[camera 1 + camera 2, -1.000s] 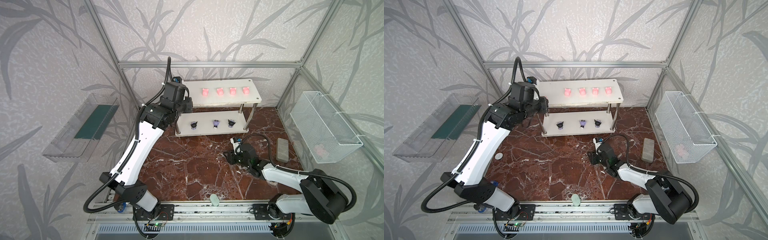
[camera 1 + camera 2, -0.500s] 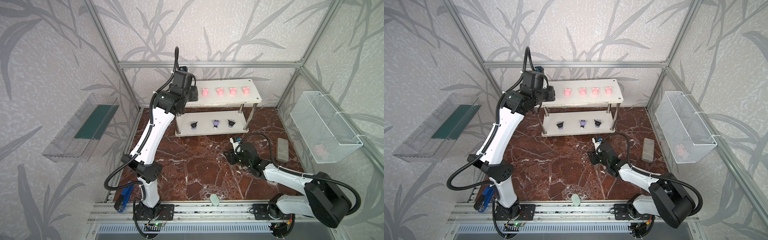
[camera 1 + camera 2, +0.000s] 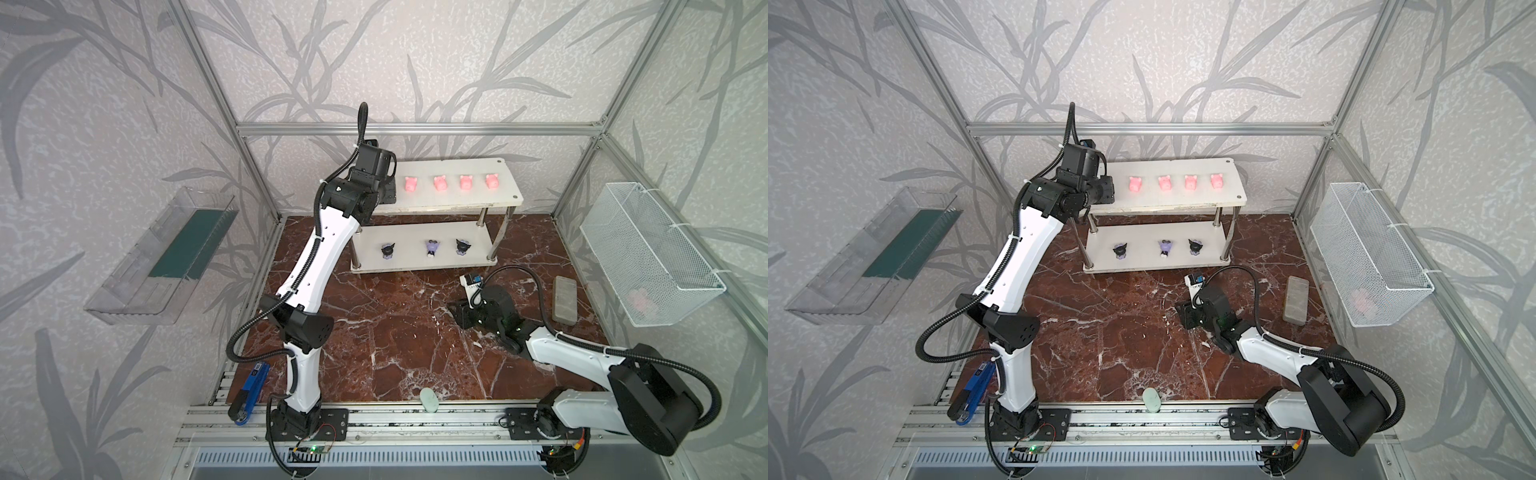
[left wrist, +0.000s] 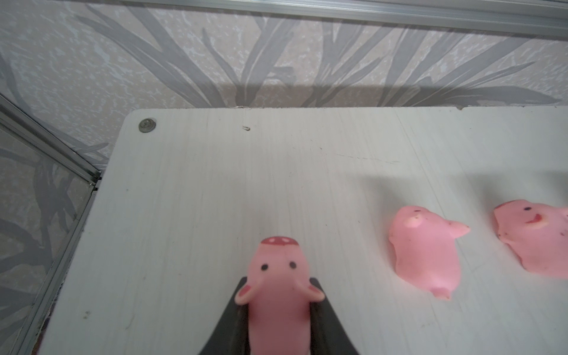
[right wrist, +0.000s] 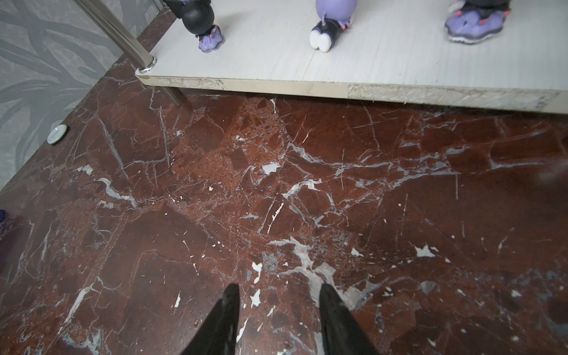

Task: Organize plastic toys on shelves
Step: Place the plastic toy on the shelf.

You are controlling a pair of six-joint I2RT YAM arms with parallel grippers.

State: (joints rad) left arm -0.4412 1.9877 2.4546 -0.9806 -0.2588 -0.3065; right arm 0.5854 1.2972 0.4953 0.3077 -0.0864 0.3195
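The shelves stand at the back of the marble floor. Several pink pig toys sit in a row on the top board. Two black figurines and a purple one stand on the lower board. My left gripper hovers over the top board's left end. In the left wrist view it is shut on a pink pig, snout forward, just above the board, left of a lying pig. My right gripper is open and empty over the floor before the shelves.
A white wire basket hangs on the right wall with something pink inside. A clear tray hangs on the left wall. A grey block, a pale green oval and a white disc lie on the floor.
My left arm has come down and reached forward from the rack's left end to over the top board, carrying the pig. The right arm has not moved.
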